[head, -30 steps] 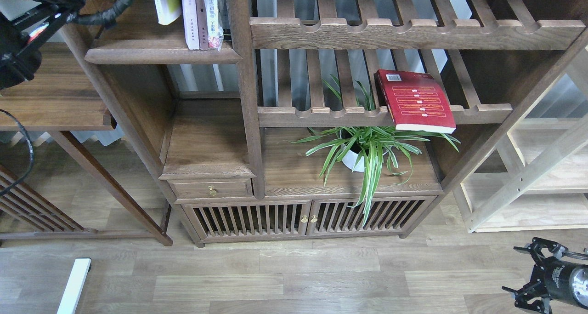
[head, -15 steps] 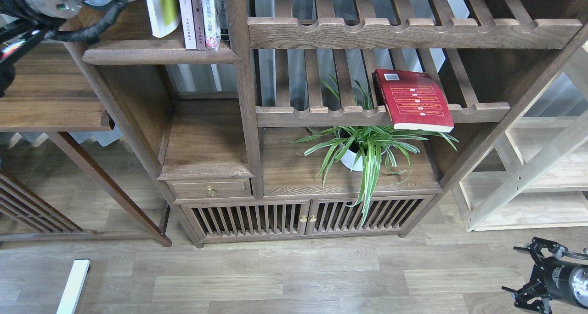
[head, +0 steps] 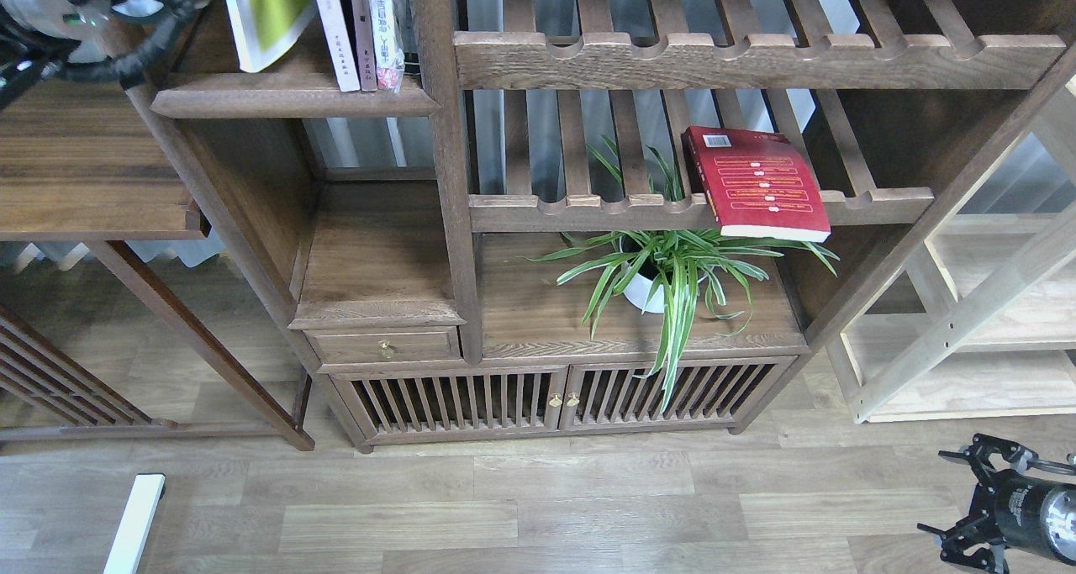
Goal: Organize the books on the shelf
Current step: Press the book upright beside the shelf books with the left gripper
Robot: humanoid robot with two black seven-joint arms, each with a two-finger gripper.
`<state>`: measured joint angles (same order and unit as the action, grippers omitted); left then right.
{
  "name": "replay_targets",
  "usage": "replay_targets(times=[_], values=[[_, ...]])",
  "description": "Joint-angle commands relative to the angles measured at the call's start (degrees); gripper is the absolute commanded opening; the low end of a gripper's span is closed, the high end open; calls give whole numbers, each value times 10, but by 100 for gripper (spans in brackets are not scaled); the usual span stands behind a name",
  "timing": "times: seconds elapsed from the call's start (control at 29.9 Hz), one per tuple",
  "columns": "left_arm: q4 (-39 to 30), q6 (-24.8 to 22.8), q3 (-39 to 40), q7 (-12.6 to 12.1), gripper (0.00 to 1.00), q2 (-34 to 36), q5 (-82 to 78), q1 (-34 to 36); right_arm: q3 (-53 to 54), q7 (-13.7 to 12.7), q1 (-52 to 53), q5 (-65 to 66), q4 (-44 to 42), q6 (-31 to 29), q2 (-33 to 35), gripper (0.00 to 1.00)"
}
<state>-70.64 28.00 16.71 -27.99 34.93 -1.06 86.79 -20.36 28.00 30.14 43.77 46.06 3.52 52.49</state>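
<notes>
Books are split between two places. At the upper left of the frame the yellow-green book [head: 269, 15] stands tilted on the dark shelf [head: 294, 95], its top leaning left and cut by the frame edge, with the pale lavender-white book [head: 334, 28] upright just to its right beside thinner volumes. The left arm's wrist shows at the top left corner, but the left gripper itself is out of view, so I cannot tell whether it holds that tilted book. If it is unsupported, it may topple flat or slide off the rounded lip.

Right of centre, the red book [head: 756, 183] lies flat on a slatted rack [head: 672, 213], its lower edge overhanging the front rail above the spider plant [head: 672, 276]; a clumsy pinch could tip it down onto the leaves.

The right gripper [head: 967, 498] hangs at the lower right, fingers spread and empty.
</notes>
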Motion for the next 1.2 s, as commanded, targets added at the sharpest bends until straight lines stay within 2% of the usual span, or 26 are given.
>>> replay_targets(times=[0.0,0.33,0.57,0.7,0.9,1.17], values=[[2,0,-1,0,0,-21,-19,-18,1,0,0,0,0,0,0,100],[8,0,-3,0,0,-39,-43,-23,1,0,0,1,0,0,1,100],[8,0,-4,0,5,-28,-47,-23,0,0,0,1,0,0,2,100],[8,0,-4,0,0,-8,-47,-24,1,0,-3,1,0,0,1,100],[9,0,-4,0,0,22,-47,-26,1,0,-3,1,0,0,1,100],[12,0,-4,0,0,15,-48,-27,1,0,-4,1,0,0,0,100]])
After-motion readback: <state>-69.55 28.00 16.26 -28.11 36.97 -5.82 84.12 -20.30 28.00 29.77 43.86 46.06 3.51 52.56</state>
